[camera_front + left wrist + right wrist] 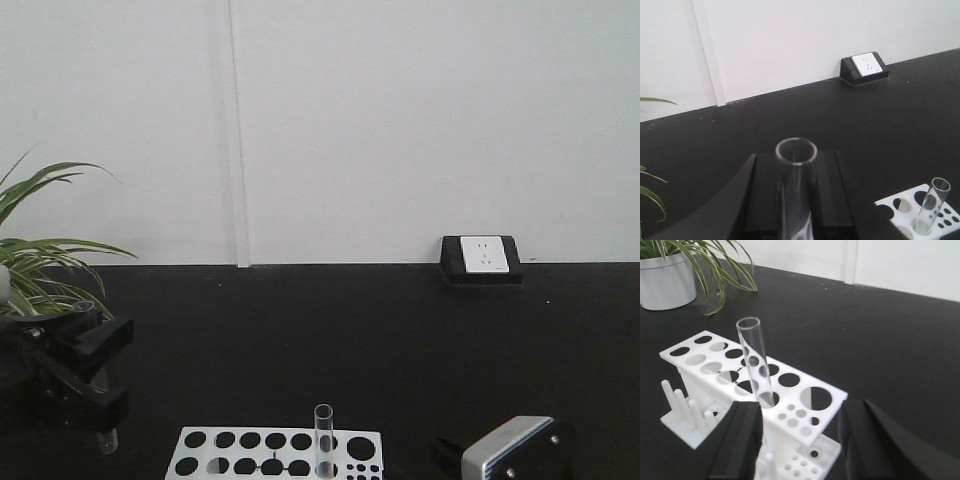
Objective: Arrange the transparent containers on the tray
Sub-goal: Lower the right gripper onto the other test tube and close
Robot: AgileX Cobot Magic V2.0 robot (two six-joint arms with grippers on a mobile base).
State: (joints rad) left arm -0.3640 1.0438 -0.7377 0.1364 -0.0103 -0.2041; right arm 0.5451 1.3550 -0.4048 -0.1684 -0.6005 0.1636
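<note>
Left gripper (104,372) clamps test tube (796,185); front view alone shows its bottom.

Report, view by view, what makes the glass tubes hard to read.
Exterior front-facing: flat, even light, no glare; the racked tube is faint against the black table, and the left hand nearly merges with it. Left wrist: the held tube looms close and soft-edged. Right wrist: the racked tube is crisp, the right hand dark and featureless.
</note>
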